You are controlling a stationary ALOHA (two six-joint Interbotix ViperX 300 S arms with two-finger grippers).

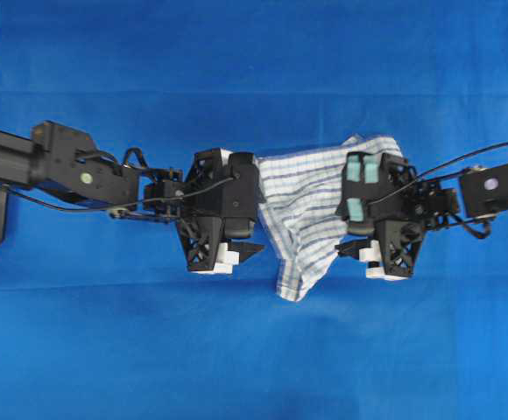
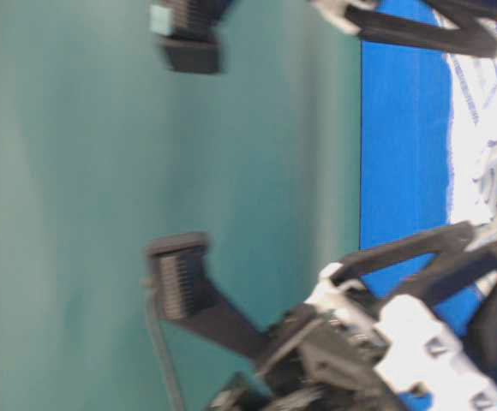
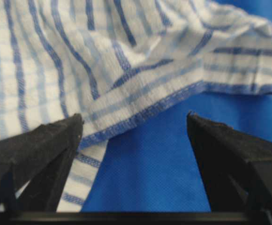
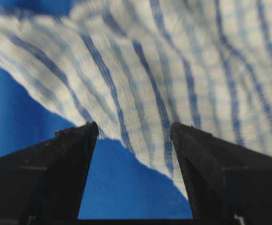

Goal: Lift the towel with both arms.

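Bright, even light — blurred close-ups

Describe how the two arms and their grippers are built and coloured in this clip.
Both arms are black with loose black cables. The left gripper and right gripper have wedge-shaped black fingers and white plastic brackets. Only the right one carries pale teal pads.

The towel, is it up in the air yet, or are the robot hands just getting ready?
Just getting ready. The crumpled white towel with blue stripes lies on the blue table covering. Done: the black left gripper and black right gripper sit at opposite edges, jaws open. In hand: lining up on the hems. Left: pinching and lifting.
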